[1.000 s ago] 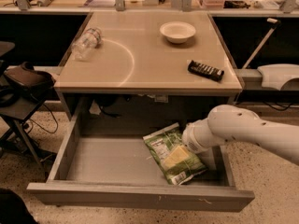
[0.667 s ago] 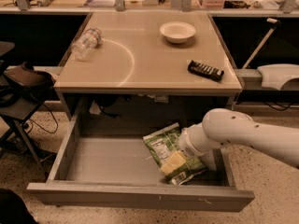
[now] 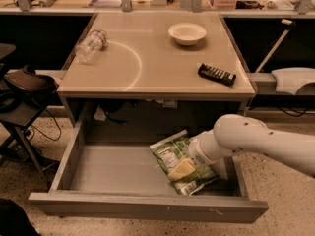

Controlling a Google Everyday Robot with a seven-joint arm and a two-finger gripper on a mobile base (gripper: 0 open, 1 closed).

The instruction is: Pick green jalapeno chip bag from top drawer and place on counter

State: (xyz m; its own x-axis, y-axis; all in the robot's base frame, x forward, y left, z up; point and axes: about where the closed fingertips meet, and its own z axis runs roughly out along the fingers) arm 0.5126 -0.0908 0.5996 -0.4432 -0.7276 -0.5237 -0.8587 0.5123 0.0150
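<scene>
The green jalapeno chip bag (image 3: 169, 153) lies flat in the right half of the open top drawer (image 3: 147, 208), white label panel up. My gripper (image 3: 183, 169) reaches in from the right on a white arm and sits on the middle of the bag, covering part of it. The beige counter (image 3: 157, 63) with its white arc mark is above the drawer.
On the counter are a white bowl (image 3: 187, 33) at the back, a clear plastic bottle (image 3: 91, 44) lying at the left, and a small black bar (image 3: 216, 74) at the right. A dark chair (image 3: 24, 85) stands left of the drawer. A white object (image 3: 295, 80) lies at the right.
My arm has moved a little left and down, bringing the gripper further onto the bag. The bag itself lies where it did.
</scene>
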